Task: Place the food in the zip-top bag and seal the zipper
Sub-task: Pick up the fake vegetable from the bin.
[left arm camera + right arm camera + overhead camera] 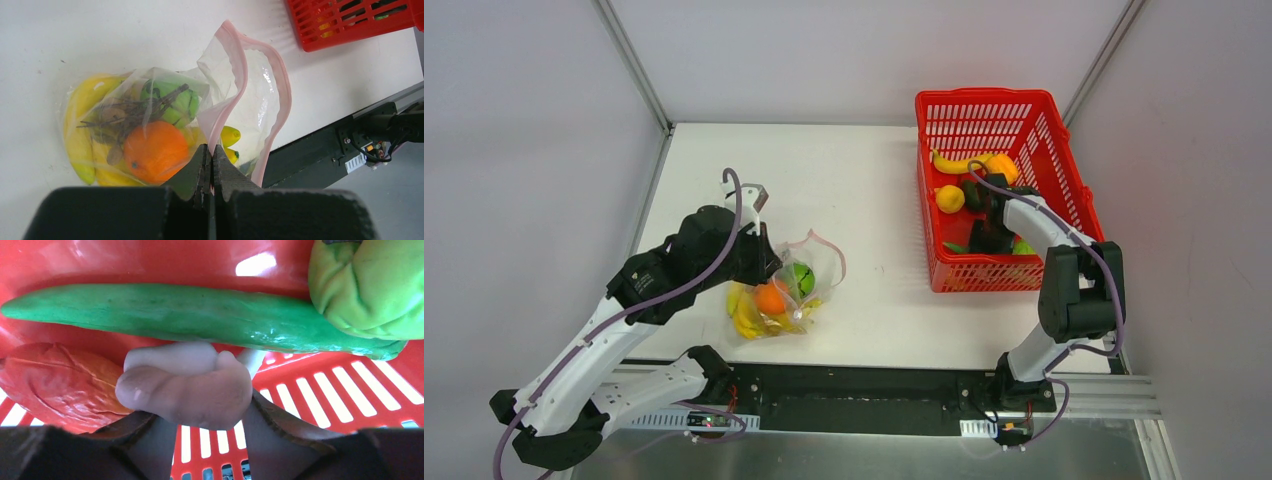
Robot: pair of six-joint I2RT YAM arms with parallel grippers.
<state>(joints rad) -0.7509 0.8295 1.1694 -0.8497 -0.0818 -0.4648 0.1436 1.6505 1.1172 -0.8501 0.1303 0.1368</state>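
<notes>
1. Step in hand: loading, by my reading. The zip-top bag [786, 285] lies on the near left of the surface [864, 180]. It already holds bananas [80, 145], an orange [155, 152] and a green round piece [187, 105], while more food sits in the red basket [984, 94] on the far right.
2. The left gripper [212, 155] is clamped on the zipper [241, 65], pinching one lip so the mouth gapes in a loop.
3. The right gripper [200, 415] is down inside the basket. It is closed around a pale lumpy toy piece [185, 380], just beside a long green vegetable [190, 315].
4. The next move probably calls for lifting that piece clear of the basket wall, carrying it left and dropping it through the held-open mouth. Sealing would come after.
5. The bag film is thin, clear, crumpled and slack, and the zipper is a stiffer pink-red strip. The toys look smooth and glossy. The basket is rigid lattice plastic.
</notes>
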